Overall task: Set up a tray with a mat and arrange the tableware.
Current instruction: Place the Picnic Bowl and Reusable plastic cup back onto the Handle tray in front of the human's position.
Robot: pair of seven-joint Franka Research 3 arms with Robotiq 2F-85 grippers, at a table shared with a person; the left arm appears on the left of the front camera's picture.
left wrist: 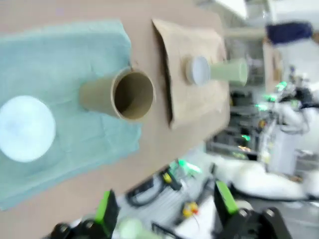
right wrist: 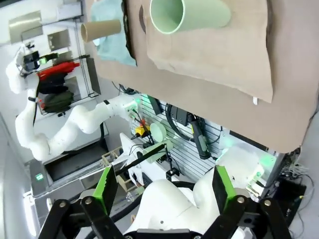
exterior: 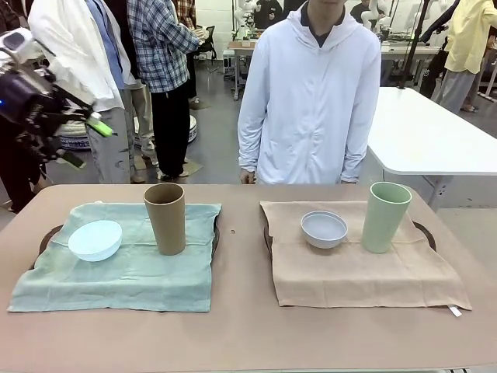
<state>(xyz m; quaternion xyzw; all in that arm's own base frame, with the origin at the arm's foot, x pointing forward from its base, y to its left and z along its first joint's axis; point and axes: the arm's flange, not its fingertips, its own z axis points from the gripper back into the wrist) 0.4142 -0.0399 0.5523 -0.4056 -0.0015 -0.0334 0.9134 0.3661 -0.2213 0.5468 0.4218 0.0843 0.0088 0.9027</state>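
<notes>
On the table's left half, a teal cloth mat (exterior: 116, 256) over a dark tray (exterior: 215, 237) carries the brown tumbler (exterior: 165, 218) and light blue bowl (exterior: 95, 239); toward the right edge, a tan mat (exterior: 357, 264) carries the pale green tumbler (exterior: 385, 217) and grey-white bowl (exterior: 324, 229). Count: two mats, two tumblers, two bowls. The tumblers look light, rigid and smooth, so probably slippery; best pinched across the rim. Left gripper (left wrist: 162, 209) and right gripper (right wrist: 164, 191) hang off the table, fingers spread, empty.
</notes>
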